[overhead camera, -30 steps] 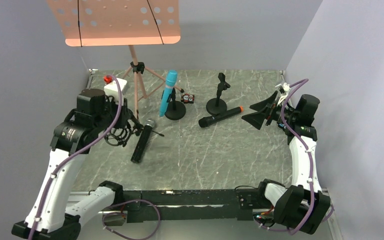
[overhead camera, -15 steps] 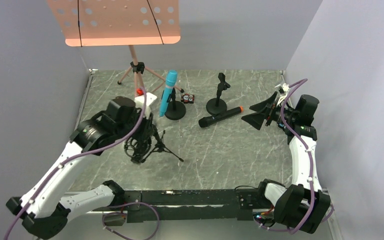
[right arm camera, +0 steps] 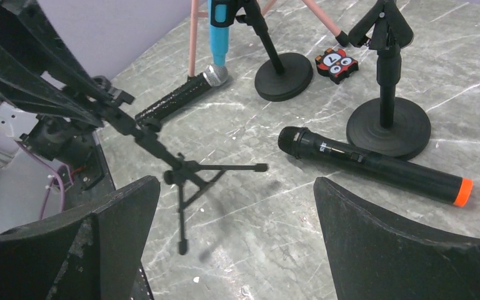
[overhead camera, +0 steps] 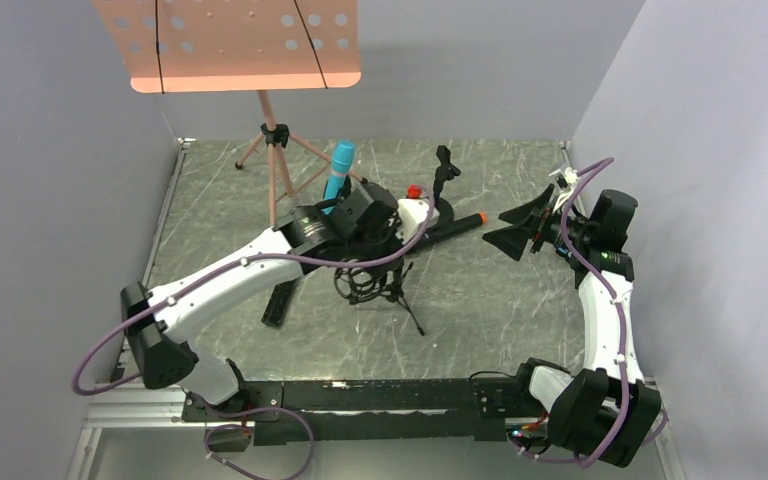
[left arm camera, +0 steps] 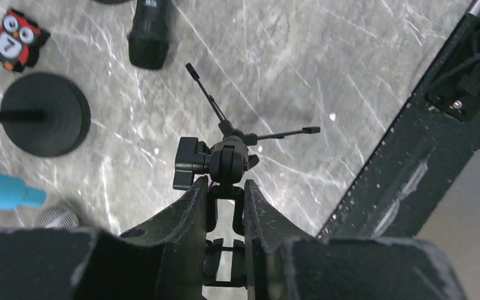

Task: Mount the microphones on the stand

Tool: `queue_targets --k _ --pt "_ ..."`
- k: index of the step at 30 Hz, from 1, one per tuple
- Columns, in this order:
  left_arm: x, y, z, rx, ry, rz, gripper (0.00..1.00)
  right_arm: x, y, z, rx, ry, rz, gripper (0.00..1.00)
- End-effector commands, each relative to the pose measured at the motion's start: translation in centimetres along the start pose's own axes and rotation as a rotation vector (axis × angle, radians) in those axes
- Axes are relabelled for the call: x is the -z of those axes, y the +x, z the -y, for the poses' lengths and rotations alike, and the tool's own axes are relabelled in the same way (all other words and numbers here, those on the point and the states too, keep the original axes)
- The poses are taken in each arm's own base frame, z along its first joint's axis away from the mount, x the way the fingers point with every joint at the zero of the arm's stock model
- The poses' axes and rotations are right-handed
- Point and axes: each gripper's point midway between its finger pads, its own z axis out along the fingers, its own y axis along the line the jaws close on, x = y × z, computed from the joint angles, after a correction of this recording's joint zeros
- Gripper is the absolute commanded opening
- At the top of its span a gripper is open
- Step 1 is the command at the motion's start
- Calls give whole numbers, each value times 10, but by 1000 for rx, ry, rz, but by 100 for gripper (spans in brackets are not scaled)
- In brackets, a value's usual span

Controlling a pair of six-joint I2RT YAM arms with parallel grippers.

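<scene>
We see the left gripper [left arm camera: 225,187] closed to a narrow gap on a small black tripod microphone stand [right arm camera: 187,172], pinching its slim top part just behind the swivel joint and side knob. The left arm stretches across the middle of the marbled grey table [overhead camera: 480,300]. The tripod hangs tilted from the fingers, legs spread towards the surface. The leg shadows lie a little apart from the leg tips, so we take it to be lifted clear.

The right gripper [right arm camera: 236,181] hangs at the right side of the table with its fingers spread as wide as they go and nothing between them.

The blue microphone [right arm camera: 219,25] stands clipped in a round-base stand [right arm camera: 284,75] at the back. The black microphone with the silver mesh head [right arm camera: 178,97] lies flat on the table, its head close to that stand's base. The black microphone with the orange end [right arm camera: 375,165] lies flat too, just in front of a second round-base stand [right arm camera: 387,94], whose clip holds nothing.

A small red owl figure [right arm camera: 336,62] with a number on its belly lies between the two round bases. A salmon-coloured music stand [overhead camera: 228,40] rises at the back left.
</scene>
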Motion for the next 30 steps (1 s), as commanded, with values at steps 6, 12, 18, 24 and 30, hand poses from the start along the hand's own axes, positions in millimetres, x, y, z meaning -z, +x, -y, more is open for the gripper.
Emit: queue_targets --k 6,12,18,24,30 --pt "-24 -66 -5 -61 -18 189 24 0 -10 -1 67 -5 7 100" --pt "-25 -70 -2 -48 -4 221 61 0 -9 1 62 -3 5 100" --pt "6 -88 -9 -21 -53 323 76 -1 -9 3 61 5 3 100" --pt "70 -84 -25 73 -114 546 99 0 -8 4 60 8 2 100" --pt "84 -1 -60 289 -172 550 99 0 -8 4 70 9 2 100"
